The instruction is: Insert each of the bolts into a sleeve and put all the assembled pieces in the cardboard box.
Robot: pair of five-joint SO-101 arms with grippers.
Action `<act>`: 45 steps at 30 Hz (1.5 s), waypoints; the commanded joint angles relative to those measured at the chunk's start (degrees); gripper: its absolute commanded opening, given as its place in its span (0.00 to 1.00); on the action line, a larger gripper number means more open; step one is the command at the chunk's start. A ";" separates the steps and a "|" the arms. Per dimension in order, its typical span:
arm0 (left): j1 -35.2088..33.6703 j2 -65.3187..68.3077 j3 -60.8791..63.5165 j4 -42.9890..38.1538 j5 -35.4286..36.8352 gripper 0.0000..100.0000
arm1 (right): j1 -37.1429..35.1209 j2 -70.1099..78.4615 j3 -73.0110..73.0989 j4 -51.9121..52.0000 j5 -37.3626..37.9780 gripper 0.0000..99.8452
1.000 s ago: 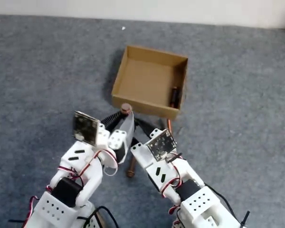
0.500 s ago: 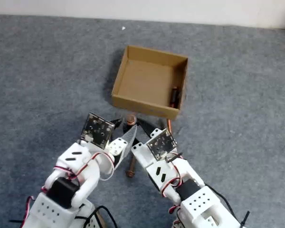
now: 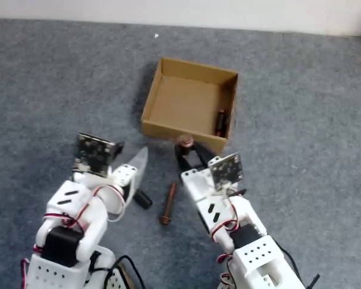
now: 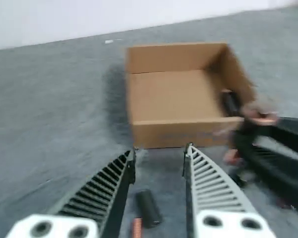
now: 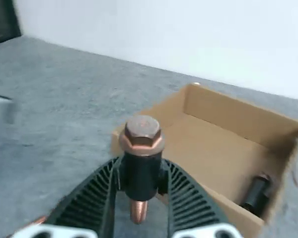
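Bolt in its sleeve [image 5: 140, 173] stands clamped in my right pincer [image 3: 189, 156] just short of the cardboard box [image 3: 168, 131] mid-tabletop, so letting go now would likely drop it outside the near wall, while my left pincer [image 4: 160, 151] hangs apart.

A rough grey carpet-like covering [image 3: 54, 84] spreads across the whole frame. A plain white wall strip [image 3: 228, 11] runs along the top edge. A tiny white speck [image 3: 156, 36] lies on the grey, upper centre.

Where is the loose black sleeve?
In the high view the sleeve lies on the carpet by the left gripper, just left of the loose bolt, short of the cardboard box.
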 commanded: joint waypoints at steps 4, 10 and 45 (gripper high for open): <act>-15.69 -0.31 0.66 0.00 0.26 0.07 | 4.70 -1.27 -1.19 18.95 -1.14 0.00; -23.08 -0.31 7.69 -0.09 0.26 0.02 | 7.34 -0.92 -17.98 45.05 -3.96 0.00; -31.96 -0.31 16.75 -4.92 0.35 0.02 | 12.26 85.76 -110.02 62.73 -3.87 0.01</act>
